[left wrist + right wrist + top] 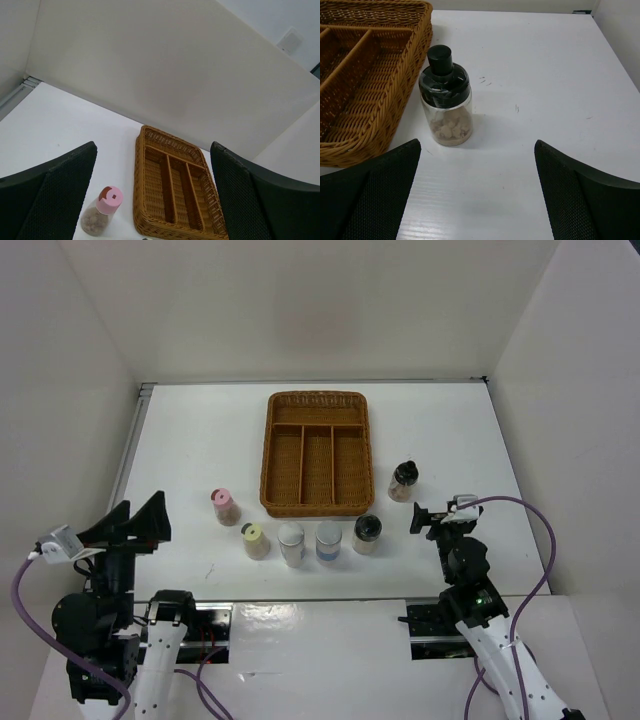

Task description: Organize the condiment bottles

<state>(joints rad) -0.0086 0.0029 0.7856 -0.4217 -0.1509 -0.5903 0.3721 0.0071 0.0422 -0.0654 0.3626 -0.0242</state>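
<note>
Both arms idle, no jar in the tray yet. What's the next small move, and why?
Probably ease the right gripper forward and down around the black-lidded jar. Its jaws stand open, and the jar stands upright straight ahead of them, apart from the fingers, just right of the wicker tray, whose compartments look empty.

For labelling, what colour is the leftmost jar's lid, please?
The lid is pink, best seen in the left wrist view.

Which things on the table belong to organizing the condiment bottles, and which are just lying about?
For the job:
pink-lid jar
yellow-lid jar
silver-lid jar
blue-labelled jar
black-lid jar in the row
black-lid jar beside the tray

Not a bottle:
wicker divided tray, perhaps where they go
</note>
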